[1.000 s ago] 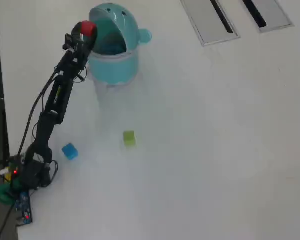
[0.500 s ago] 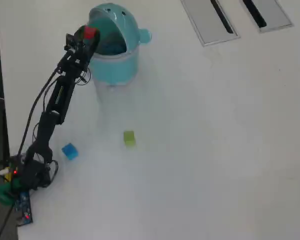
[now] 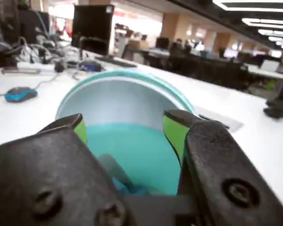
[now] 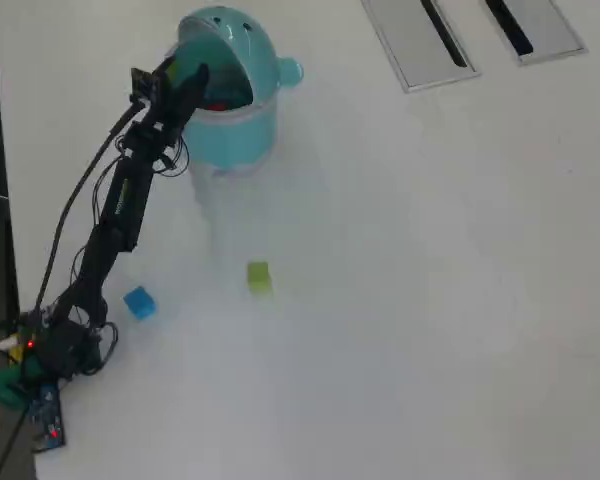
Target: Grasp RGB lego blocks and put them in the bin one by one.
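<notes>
Fingers (image 3: 125, 129) now spread, red block gone, over bin (image 4: 230, 130)

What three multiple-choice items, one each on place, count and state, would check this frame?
1. Where is the gripper? A over the teal-blue round plastic bin's opening; B over the grey slotted panels; C at the table's right edge.
2. How many small blocks lie on the white table? A none; B two; C four.
3. The gripper's jaws are: A shut on a block; B open and empty; C out of view.

Answers: 1 A, the wrist view looks down into the bin. 2 B, the blue cube block and yellow-green cube block only. 3 B, a clear gap shows between the jaws.
</notes>
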